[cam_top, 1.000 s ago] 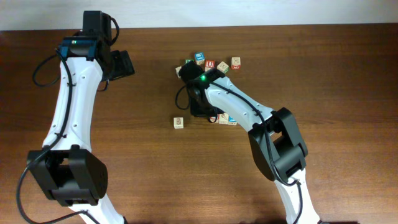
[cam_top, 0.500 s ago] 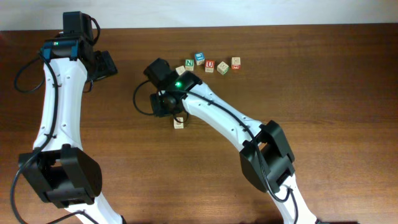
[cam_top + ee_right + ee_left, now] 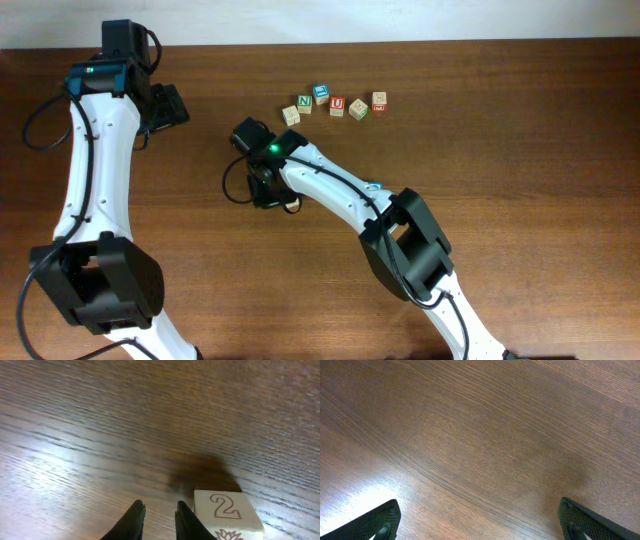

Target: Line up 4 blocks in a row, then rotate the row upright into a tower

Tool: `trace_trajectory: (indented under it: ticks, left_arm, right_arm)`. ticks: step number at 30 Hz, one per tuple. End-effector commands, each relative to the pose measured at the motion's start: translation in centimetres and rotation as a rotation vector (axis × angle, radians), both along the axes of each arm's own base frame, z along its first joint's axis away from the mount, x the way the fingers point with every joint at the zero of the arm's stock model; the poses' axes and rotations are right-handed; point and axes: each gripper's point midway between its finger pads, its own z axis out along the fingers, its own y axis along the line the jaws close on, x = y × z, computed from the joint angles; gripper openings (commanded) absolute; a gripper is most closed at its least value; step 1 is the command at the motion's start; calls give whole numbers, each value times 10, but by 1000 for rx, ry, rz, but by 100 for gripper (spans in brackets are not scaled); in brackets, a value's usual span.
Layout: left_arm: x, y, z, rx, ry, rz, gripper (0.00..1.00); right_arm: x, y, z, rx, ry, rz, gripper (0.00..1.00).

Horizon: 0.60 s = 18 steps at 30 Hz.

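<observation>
Left gripper [image 3: 172,104] hangs over the far-left part of the tabletop [image 3: 520,200]. Its fingers are spread wide with only bare wood grain under them in its wrist view, well apart from every block.

The right arm reaches across toward the middle of the tabletop, a little left of centre, and its gripper [image 3: 159,520] points down at the wood. The two dark fingertips [image 3: 136,517] stand nearly together with a narrow gap, and nothing sits in that gap.

Just beside the right-hand fingertip, outside the pair, is the pale "2" cube [image 3: 227,512]. It rests flat on the tabletop with a face toward the wrist camera; the brown outlined numeral reads upright there, with a small flower mark below it. Being a cube, it has no long axis to call. From overhead only a pale sliver of it [image 3: 292,206] peeks out from under the arm. Whether the finger touches it, I cannot tell.

Near the middle of the far edge a loose row of cubes runs roughly along that edge:
- a pale cube [image 3: 291,115], sitting askew
- the green "N" cube [image 3: 304,101]
- the blue-faced cube [image 3: 321,93]
- the red "U" cube [image 3: 337,104]
- a second pale cube [image 3: 358,109], turned on the diagonal
- the red-bordered cube [image 3: 379,100], nearly square to the edge

Both grippers are clear of that row.
</observation>
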Motion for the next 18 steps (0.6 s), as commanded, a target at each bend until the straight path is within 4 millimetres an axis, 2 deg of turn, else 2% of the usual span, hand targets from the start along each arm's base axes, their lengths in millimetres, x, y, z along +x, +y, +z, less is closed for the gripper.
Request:
trace_trajectory:
  ticks: [1,6,11,17,18]
  left_arm:
    - [2,0,2,0,-7,9,99]
    - [2,0,2,-3,-8,8,99]
    - [2,0,2,-3,-9,8,99]
    - [2,-1,2,-3,-9,7,99]
    - [3,-1,2,-3,-10,7,99]
  right_arm:
    - [1,-9,-3,-62,-22,-12,23]
    - [11,-28,-4,-121,-44,-41,23]
    - [36,-59,-4,-127,-34,-119,23]
    - [43,-78,-5,-144,-13,-158,22]
    - [44,-82,-5,-149,-6,-173,19]
